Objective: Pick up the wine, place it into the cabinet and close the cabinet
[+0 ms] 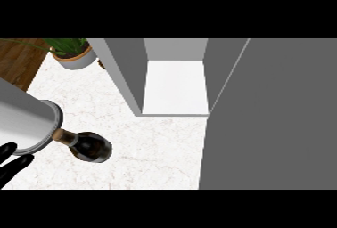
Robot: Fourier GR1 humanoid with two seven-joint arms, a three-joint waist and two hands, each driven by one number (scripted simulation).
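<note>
The wine bottle is dark with a tan neck and sits on the white marble counter at the lower left. Its neck points up-left and meets the end of a grey cylinder at the left edge. Below that cylinder my left hand shows black, straight fingers that stay apart from the bottle. The cabinet stands open at the top centre and shows a bare white shelf. Its grey door is swung out and fills the right side. My right hand does not show.
A potted plant stands at the counter's far left corner, beside the cabinet's left wall. Brown wooden floor shows beyond the counter's left edge. Bare counter lies between the bottle and the cabinet's opening.
</note>
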